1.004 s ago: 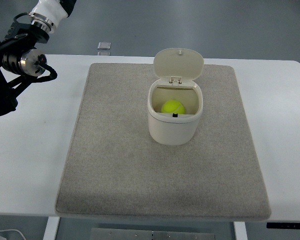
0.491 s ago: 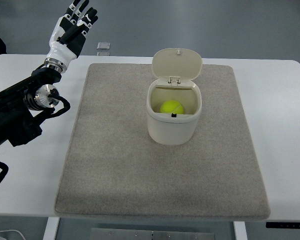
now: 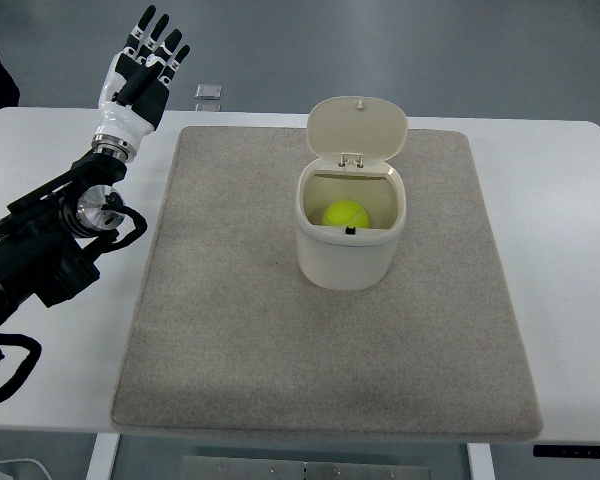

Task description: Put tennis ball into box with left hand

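Where box (image 3: 350, 235) holds tennis ball (image 3: 345, 213)

Lab-type room: bare white table (image 3: 560, 200), grey mat (image 3: 280, 340), grey floor (image 3: 460, 60).

One tennis ball (image 3: 345, 213) is counted, inside one box (image 3: 347, 255) with one hinged lid (image 3: 357, 127). One grey mat (image 3: 280, 330) is seen on one counter (image 3: 550, 200). One left hand (image 3: 135, 80) is shown, and one small object (image 3: 209, 92) beyond the counter.
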`<control>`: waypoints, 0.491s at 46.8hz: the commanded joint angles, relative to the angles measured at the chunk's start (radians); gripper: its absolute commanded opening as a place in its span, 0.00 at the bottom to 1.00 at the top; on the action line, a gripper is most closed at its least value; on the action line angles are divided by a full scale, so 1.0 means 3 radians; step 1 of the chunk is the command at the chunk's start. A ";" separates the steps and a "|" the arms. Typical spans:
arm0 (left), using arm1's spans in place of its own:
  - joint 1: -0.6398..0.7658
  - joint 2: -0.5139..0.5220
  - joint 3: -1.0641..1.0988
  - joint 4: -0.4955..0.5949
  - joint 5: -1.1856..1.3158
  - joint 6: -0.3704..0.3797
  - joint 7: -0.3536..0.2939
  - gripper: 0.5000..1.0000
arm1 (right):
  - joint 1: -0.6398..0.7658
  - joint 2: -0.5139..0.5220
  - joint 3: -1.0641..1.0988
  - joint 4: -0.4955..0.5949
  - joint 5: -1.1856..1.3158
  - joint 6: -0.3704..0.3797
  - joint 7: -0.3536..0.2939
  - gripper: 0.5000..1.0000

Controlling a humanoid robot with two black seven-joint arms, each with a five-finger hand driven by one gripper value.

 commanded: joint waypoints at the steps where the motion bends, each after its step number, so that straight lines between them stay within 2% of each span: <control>1: 0.0005 -0.0022 -0.0013 0.0028 -0.0001 0.0001 0.0001 0.90 | 0.0000 0.0000 0.0000 -0.0001 0.0002 0.0003 -0.0002 0.88; 23: -0.0005 -0.0022 -0.0125 0.0171 0.0029 0.0006 0.0001 0.91 | 0.0000 0.0000 0.0000 -0.0001 -0.0003 -0.0003 0.0003 0.88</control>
